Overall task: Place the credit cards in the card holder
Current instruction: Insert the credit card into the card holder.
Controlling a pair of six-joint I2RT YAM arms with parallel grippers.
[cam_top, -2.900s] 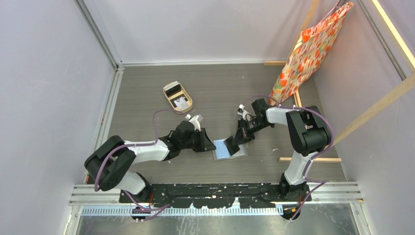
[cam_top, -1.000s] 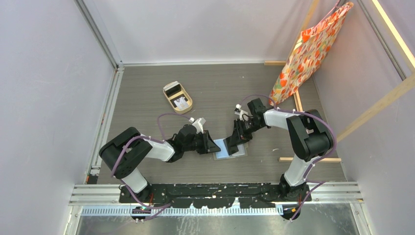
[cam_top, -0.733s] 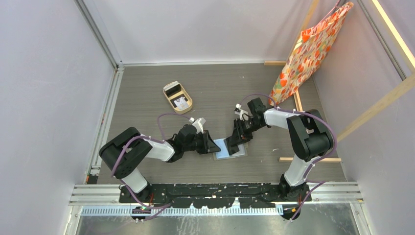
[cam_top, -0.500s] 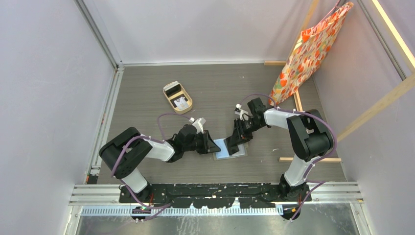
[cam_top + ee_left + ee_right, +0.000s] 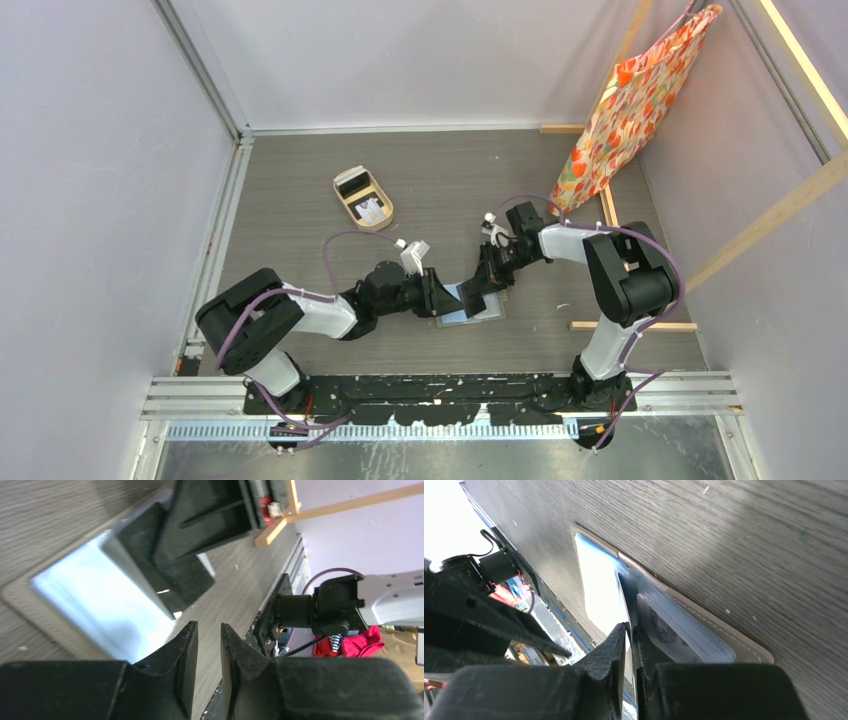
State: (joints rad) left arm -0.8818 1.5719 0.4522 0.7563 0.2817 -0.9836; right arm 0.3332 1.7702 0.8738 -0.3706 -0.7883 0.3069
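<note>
Card holder (image 5: pixel 474 313) lies on the table (image 5: pixel 300 170) between left gripper (image 5: pixel 438 300) and right gripper (image 5: pixel 476 297) (tray (image 5: pixel 340 200) behind).

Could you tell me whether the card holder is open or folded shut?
Open: the card holder lies spread flat on the table, its pale bluish sleeves facing up.

**Twin black-and-white arms, purple cabling**

Left arm (image 5: pixel 310 312) and right arm (image 5: pixel 566 240) alike: smooth white link shells between bulky matte-black joint housings. Purple cable (image 5: pixel 345 238) along each, with loose loops near wrist and shoulder. Small white camera block (image 5: pixel 413 250) atop each wrist. Black bases on a long black mounting plate (image 5: pixel 440 385), with a slotted silver rail (image 5: pixel 190 400) beneath. Jaws matte black, flat-faced, thick at the root, tapered to blunt tips, with a straight groove down the outer face.
</note>
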